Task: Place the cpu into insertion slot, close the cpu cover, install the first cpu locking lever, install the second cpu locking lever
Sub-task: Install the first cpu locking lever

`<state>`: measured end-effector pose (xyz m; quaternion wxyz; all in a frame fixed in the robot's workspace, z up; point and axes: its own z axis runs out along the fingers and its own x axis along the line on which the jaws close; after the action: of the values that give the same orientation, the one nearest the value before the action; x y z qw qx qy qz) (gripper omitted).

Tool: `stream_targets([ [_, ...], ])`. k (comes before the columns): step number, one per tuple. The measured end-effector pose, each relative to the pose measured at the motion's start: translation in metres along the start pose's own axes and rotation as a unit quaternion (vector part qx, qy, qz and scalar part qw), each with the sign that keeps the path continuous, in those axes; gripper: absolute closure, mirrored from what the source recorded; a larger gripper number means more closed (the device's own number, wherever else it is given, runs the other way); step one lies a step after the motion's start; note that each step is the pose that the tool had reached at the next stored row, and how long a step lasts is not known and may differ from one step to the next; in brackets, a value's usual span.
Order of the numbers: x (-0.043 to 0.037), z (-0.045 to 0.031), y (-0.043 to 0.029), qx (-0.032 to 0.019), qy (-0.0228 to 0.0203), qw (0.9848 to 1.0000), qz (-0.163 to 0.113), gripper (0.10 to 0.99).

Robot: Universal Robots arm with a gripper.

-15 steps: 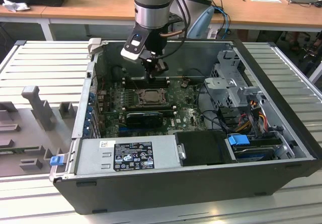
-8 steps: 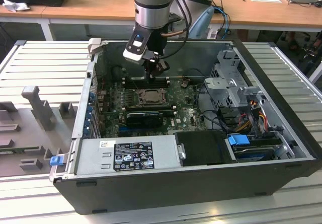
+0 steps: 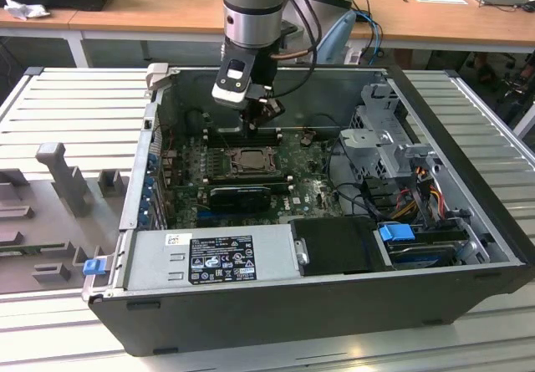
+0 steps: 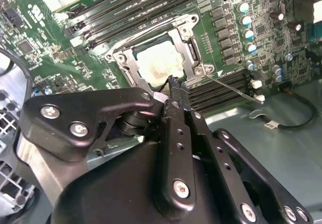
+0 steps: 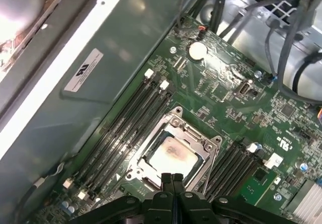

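Right at the tip, the two black metal fingertips (image 5: 167,181) are pressed together with nothing between them. In both wrist views the gripper (image 5: 173,177) points down at the near edge of the thin silvery metal cpu cover (image 5: 187,131). Whether the tips touch the frame I cannot tell.

Through the cover's square opening shows the cpu (image 5: 172,156), a small flat square chip with a pale silvery-beige top and a darker smudge across it. It lies seated in the insertion slot (image 3: 249,160), the square dark socket at the middle of the green motherboard (image 5: 226,88), and the cover frame lies down around it.

In the second wrist view a thin bare metal lever rod (image 4: 234,89) slants away from one corner of the socket, over the long black memory slots (image 5: 126,128) that flank the socket on both sides.

Further out on the board sit a round silver coin cell (image 5: 197,49) and a bundle of black cables (image 5: 287,58). In the exterior view the board lies inside an open dark grey computer case (image 3: 292,305), with a grey power supply box (image 3: 209,255) along its near wall.
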<state>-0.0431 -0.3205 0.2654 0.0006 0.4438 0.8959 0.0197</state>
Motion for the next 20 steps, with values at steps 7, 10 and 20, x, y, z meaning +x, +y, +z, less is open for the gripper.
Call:
stream_targets([
  [7, 0.0001, -0.0055, 0.0002, 0.0005, 0.0013, 0.9994, -0.034, 0.98],
  [10, 0.0001, -0.0054, 0.0002, 0.0011, 0.0023, 0.9978, -0.066, 0.98],
  [20, 0.0001, -0.0053, 0.0002, 0.003, 0.0066, 0.9828, -0.184, 0.98],
])
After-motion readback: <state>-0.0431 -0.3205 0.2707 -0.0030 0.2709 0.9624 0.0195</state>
